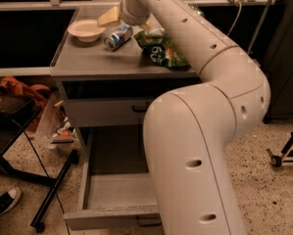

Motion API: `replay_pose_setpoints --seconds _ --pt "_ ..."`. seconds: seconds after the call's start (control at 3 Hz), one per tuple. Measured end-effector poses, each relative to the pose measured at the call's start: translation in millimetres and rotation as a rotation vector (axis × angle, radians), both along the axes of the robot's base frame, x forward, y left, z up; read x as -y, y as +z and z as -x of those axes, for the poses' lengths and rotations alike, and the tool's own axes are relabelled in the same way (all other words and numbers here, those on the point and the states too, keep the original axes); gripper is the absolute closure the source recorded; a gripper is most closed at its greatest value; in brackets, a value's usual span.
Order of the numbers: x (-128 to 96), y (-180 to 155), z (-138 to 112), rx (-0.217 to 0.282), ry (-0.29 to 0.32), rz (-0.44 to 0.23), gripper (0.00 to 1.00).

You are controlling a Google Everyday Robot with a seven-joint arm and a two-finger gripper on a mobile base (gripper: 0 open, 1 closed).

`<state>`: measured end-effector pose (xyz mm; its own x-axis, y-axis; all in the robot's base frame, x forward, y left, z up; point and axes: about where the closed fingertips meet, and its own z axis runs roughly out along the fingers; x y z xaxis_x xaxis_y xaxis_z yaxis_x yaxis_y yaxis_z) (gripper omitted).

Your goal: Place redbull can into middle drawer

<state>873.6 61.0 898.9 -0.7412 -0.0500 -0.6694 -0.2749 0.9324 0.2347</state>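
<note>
The redbull can (118, 36) lies on its side on the cabinet top (97, 62), blue and silver, between a white bowl and a green bag. My gripper (131, 21) is at the end of the white arm that reaches over the cabinet from the right. It sits just above and behind the can's right end, mostly hidden by the wrist. The middle drawer (111, 192) is pulled out wide open low at the front, with a bare grey floor. The uppermost drawer (107, 112), with a black handle, is closed above it.
A white bowl (86, 29) sits at the back left of the top, and a yellow finger of my gripper is held above the top. A green snack bag (163, 48) lies right of the can. My large arm body (195, 155) covers the drawers' right side. A black stand (53, 190), a shoe (2, 204) and clutter lie on the floor at left.
</note>
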Motion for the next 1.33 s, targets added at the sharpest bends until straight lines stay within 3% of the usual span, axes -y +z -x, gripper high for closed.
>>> replay_pose_setpoints --seconds 0.33,0.67,1.33 --pt "-4 -11 -13 0.012 -0.026 0.017 0.00" --pt "-28 -34 -40 0.029 -0.014 0.024 0.00" --pt "-33 -43 -43 0.004 -0.018 0.032 0.02"
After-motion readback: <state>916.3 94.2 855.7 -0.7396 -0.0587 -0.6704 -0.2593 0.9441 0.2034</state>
